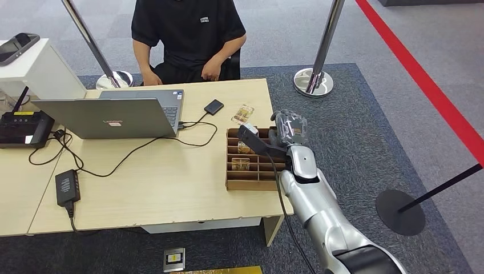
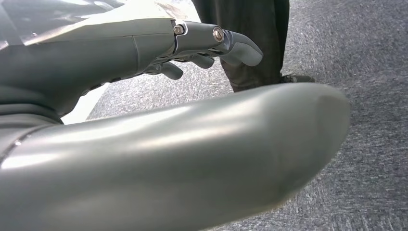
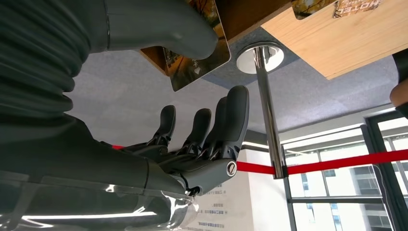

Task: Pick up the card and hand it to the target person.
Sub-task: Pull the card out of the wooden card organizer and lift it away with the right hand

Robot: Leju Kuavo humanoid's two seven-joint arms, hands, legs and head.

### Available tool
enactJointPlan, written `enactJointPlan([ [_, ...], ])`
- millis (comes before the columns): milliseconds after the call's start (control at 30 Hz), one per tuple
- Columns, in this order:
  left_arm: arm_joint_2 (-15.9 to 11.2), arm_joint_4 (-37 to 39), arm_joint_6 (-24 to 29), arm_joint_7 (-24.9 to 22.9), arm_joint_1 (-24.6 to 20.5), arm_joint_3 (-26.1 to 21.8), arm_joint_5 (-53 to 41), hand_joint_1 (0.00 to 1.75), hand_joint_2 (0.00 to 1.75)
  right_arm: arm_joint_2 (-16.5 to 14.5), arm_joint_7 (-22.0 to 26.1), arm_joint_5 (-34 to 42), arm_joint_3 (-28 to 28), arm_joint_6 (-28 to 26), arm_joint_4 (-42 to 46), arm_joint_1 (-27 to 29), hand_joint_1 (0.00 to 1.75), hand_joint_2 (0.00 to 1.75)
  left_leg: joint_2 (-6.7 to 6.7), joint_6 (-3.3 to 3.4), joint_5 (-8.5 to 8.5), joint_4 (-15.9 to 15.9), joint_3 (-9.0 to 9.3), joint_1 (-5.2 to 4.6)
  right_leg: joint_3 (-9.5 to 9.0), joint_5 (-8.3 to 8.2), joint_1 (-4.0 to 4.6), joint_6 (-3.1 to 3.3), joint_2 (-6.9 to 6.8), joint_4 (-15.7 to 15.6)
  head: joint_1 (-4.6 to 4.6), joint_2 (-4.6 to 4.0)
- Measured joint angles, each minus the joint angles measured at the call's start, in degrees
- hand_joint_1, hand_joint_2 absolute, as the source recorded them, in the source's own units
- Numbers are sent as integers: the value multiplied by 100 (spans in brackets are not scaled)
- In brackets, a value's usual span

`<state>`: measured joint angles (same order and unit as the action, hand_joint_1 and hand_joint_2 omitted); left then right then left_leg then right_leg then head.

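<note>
A brown divided card box (image 1: 251, 181) stands at the desk's right end with cards (image 1: 240, 164) upright in its slots. My right hand (image 1: 289, 128) hovers over the box's far right corner. In the right wrist view its thumb (image 3: 159, 29) lies across a picture card (image 3: 199, 67) that sticks out by the box wall (image 3: 245, 14), while the fingers (image 3: 231, 115) stay spread and apart from it. Another card (image 1: 243, 114) lies flat on the desk beyond the box. A person in a black shirt (image 1: 188, 28) sits across the desk. My left hand (image 2: 202, 48) hangs empty over carpet.
An open laptop (image 1: 114, 117), a small black device (image 1: 214, 107), a power brick (image 1: 67, 187) and cables occupy the desk's left and middle. A black printer (image 1: 23, 128) sits far left. Stanchion bases (image 1: 313, 81) (image 1: 400, 212) stand on the carpet to the right.
</note>
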<state>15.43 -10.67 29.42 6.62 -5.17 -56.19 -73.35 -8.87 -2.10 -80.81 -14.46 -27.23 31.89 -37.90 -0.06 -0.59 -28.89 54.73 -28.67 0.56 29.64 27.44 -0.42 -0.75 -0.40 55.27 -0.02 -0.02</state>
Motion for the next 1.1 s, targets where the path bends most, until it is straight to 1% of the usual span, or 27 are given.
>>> enactJointPlan([
  [200,0,0,0,0,0,0,0,0,0,0,-44,-9,-3,44,-17,-1,90,175,0,0,0,0,0,0,0,0,0,0,0,0,1,0],
  [433,0,0,0,-2,0,0,0,0,0,2,-94,-8,-2,131,-40,-3,98,175,0,0,0,0,0,0,0,0,0,0,0,0,1,0],
  [767,0,0,0,-2,0,0,-26,0,0,8,-126,-24,-1,165,-83,-12,98,175,0,0,0,1,1,0,0,0,0,0,0,0,1,0],
  [900,0,0,-3,-2,-1,0,-37,0,0,9,-138,-45,-1,177,-83,-12,103,175,0,0,0,1,1,0,0,0,0,0,0,0,0,0],
  [1100,0,0,-9,-2,-5,0,-56,0,0,13,-149,-45,1,187,-83,-12,123,175,0,0,0,1,2,0,0,0,0,0,0,0,1,0],
])
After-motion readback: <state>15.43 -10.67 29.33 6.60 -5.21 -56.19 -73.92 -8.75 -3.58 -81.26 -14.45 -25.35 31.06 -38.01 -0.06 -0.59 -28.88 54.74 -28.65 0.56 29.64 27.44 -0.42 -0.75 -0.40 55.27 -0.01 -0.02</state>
